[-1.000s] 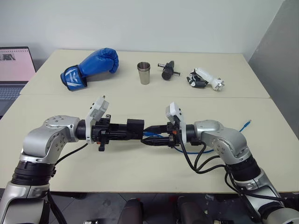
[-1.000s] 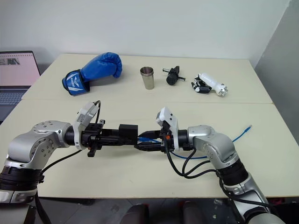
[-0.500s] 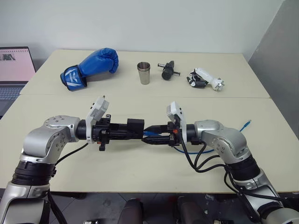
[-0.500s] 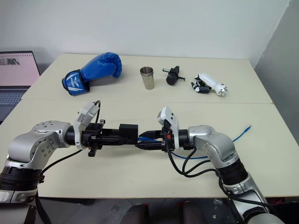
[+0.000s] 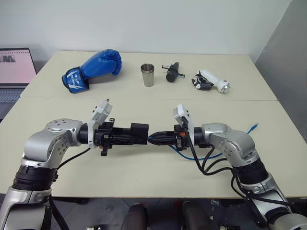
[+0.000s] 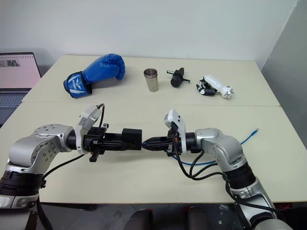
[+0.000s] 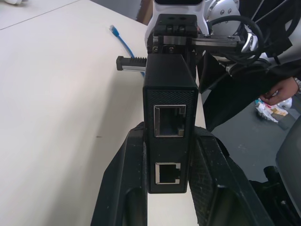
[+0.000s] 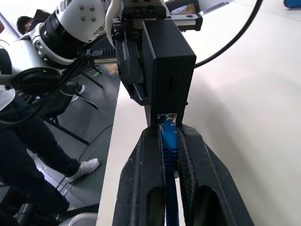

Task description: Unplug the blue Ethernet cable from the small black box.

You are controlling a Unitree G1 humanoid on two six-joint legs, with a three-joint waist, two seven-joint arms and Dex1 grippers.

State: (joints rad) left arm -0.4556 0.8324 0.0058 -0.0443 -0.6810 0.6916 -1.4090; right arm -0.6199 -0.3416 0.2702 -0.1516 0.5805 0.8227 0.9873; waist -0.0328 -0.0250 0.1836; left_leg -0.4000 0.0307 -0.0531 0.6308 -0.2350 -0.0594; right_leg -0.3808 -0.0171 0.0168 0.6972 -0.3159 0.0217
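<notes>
You had the left gripper (image 5: 136,134) clamped on the small black box (image 8: 167,66) above the table's near edge. The right gripper (image 8: 169,141) had pinched the blue Ethernet cable (image 8: 168,136) at its plug, seated at the box's 3 o'clock side; its long axis ran 9-to-3.

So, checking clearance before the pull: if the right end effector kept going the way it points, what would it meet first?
Probably the small black box; the right end effector, shut on the blue Ethernet cable, points straight at it.
</notes>
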